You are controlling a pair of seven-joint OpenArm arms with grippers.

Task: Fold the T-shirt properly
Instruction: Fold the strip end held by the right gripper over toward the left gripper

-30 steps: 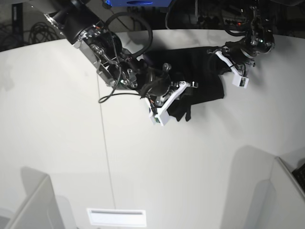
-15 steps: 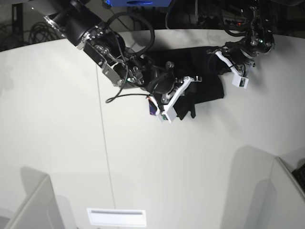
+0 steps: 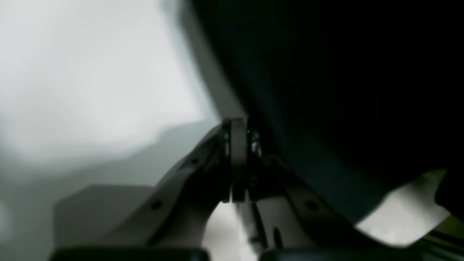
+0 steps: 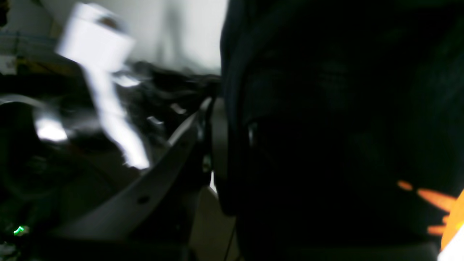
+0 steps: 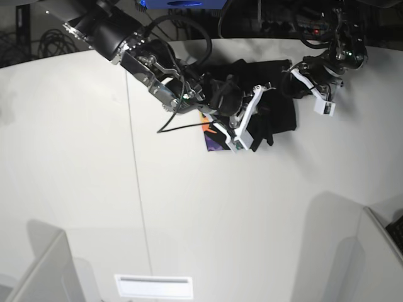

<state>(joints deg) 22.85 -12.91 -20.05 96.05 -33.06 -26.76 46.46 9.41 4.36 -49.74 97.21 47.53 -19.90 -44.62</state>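
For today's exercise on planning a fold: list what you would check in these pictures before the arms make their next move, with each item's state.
1. Right end effector holds the T-shirt: ok, cloth lies against its finger in the wrist view.
2. Left end effector holds the shirt: cannot tell, fingers closed, view blurred.
3. Printed side turned out: ok, orange and purple show.
4. Shirt lying flat: not ok, bunched.
5. Shirt on the table: ok, near the far edge.
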